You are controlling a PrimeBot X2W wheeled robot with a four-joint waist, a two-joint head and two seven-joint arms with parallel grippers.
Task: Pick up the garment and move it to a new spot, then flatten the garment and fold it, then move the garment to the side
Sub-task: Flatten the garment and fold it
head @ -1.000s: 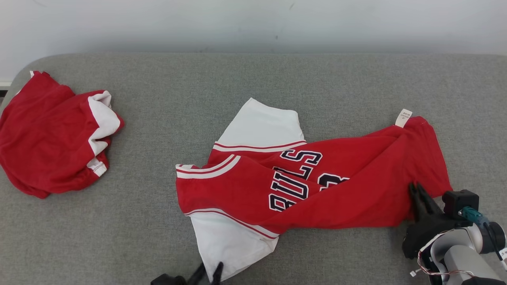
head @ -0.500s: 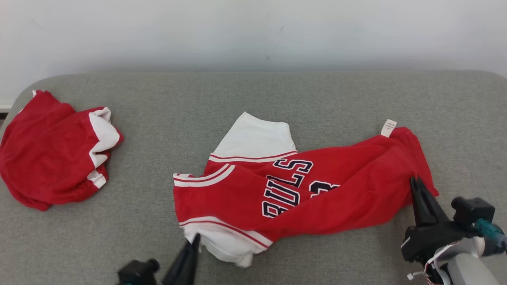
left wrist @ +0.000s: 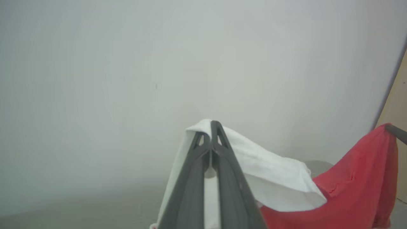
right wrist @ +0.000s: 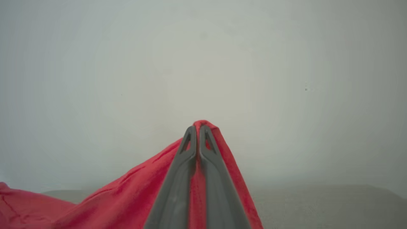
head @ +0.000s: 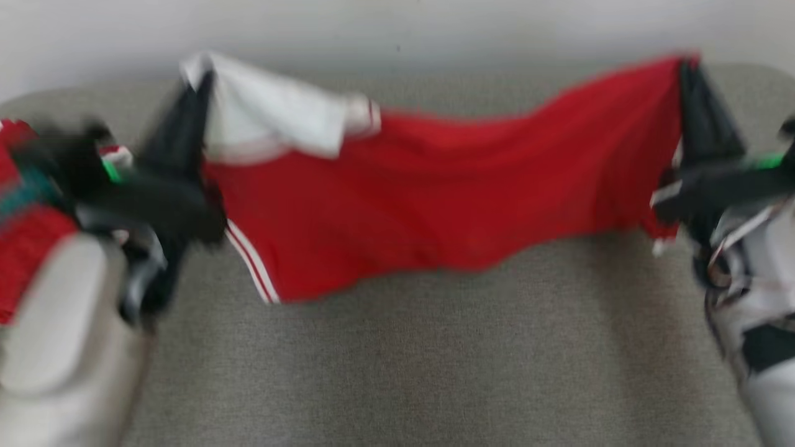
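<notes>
Pinching garment [head: 435,205] aloft, left tool [left wrist: 212,124] closed on white end; right tool [right wrist: 197,126] closed on red end

1. We see our left tool [left wrist: 211,127] pinched closed on the white end of the garment [left wrist: 276,178], which drapes over its tips.
2. The red part sags rightward to the right tool [left wrist: 395,132].
3. Behind stands a pale wall [left wrist: 127,79].

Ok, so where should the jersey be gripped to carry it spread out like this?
Grip the jersey at its two far ends, coming from the near side with the fingers pointing forward, about level. The left pincer is shut on the white corner and the right pincer on the red end. With the ends held high and apart, the cloth hangs spread between them.
</notes>
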